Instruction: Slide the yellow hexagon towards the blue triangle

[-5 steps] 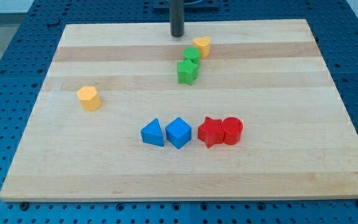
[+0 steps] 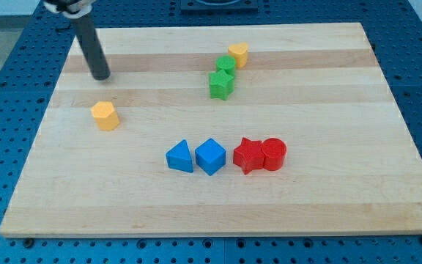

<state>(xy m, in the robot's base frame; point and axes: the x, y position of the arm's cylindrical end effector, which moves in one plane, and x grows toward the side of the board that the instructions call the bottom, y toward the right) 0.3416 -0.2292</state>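
The yellow hexagon (image 2: 105, 116) sits on the wooden board at the view's left. The blue triangle (image 2: 180, 157) lies lower and to the right of it, near the board's middle, touching a blue cube (image 2: 210, 156). My tip (image 2: 102, 75) stands on the board just above the yellow hexagon, a short gap apart from it. The rod leans up toward the view's top left.
A red star-like block (image 2: 247, 155) and a red cylinder (image 2: 274, 154) sit right of the blue cube. Two green blocks (image 2: 222, 79) and a yellow heart-like block (image 2: 238, 53) cluster near the view's top centre. The board's left edge (image 2: 39, 125) is close to the hexagon.
My tip has moved from the top centre of the board far to the view's left and down, to just above the yellow hexagon. No block has moved.
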